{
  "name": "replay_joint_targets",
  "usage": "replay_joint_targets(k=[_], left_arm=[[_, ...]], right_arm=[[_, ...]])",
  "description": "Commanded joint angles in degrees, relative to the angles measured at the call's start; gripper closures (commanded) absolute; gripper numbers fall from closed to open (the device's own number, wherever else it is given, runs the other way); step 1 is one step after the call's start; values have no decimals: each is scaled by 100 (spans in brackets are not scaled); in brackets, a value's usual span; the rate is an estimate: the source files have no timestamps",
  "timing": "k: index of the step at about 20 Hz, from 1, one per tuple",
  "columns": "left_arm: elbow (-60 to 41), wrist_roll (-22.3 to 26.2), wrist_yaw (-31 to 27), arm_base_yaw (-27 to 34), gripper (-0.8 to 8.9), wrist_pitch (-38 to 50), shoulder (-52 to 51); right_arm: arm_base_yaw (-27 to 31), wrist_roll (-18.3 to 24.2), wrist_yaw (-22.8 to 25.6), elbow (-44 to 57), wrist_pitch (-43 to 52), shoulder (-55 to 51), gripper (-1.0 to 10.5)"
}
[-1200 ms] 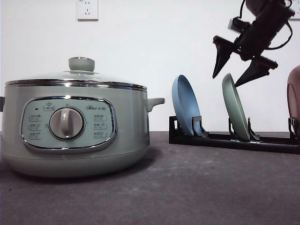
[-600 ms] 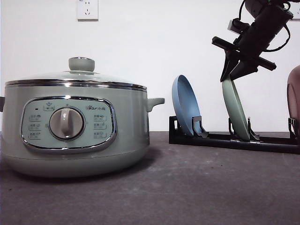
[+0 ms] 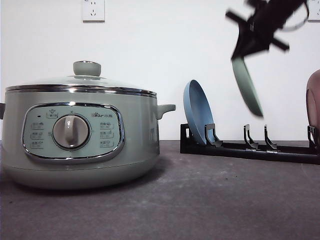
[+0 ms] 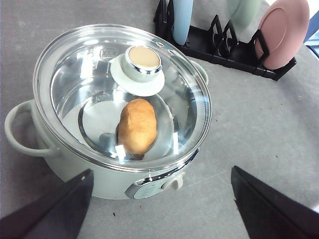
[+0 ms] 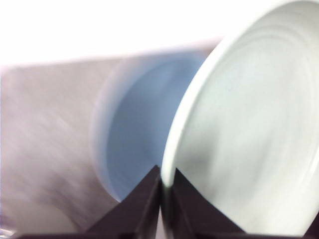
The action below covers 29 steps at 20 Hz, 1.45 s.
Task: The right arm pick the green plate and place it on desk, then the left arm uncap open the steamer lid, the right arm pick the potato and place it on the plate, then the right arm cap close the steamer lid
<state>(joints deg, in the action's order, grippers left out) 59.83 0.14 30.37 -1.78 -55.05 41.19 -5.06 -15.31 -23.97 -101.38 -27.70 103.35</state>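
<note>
My right gripper (image 3: pixel 245 50) is shut on the top rim of the green plate (image 3: pixel 247 87), which hangs tilted in the air above the black rack (image 3: pixel 250 149). In the right wrist view the jaws pinch the pale plate (image 5: pixel 249 129) at its rim. The steamer (image 3: pixel 80 135) stands on the desk (image 3: pixel 200 200) at the left with its glass steamer lid (image 3: pixel 80 82) closed. Through the lid (image 4: pixel 122 94) the potato (image 4: pixel 136 125) lies inside. My left gripper (image 4: pixel 159 199) hovers open above the steamer.
A blue plate (image 3: pixel 198 112) stands upright in the rack's left slot. A pink plate (image 3: pixel 314 102) stands at the rack's right end, by the picture's edge. A white wall with a socket (image 3: pixel 93 10) runs behind.
The right gripper closed on the green plate's top rim and lifted it up out of the rack slot. The steamer and blue plate have not moved.
</note>
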Motion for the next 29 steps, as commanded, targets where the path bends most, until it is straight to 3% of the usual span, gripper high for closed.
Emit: replay_joint_targets(k=[1,4,8,12,17,21,29], left_arm=[[146,70,39,-11,371,70,33],[146,70,39,-11,371,85,33],[146,72,39,-11,371,87,33],[146,72,39,-11,371,90,33],[146,72,37,-11,371,105,33],[146,72,37,-11,371,136,35],[146,72,37,-11,371,234,35]], right_arm=[[-50,-59,-168,-415,-50,-260,934],[-192,44,-177,-634,-404,-643,934],[-542,688,-107,-680,-1274,-1279,934],[-1019,1493,636,-680,-2468,-1851,934],[-1801,2109,1797,-660,-3998,-2258,935],[-2769,2162,2465,-199,-4754,-2291,935],[-4813,1665,3659,2179,-4153,-2288,935]])
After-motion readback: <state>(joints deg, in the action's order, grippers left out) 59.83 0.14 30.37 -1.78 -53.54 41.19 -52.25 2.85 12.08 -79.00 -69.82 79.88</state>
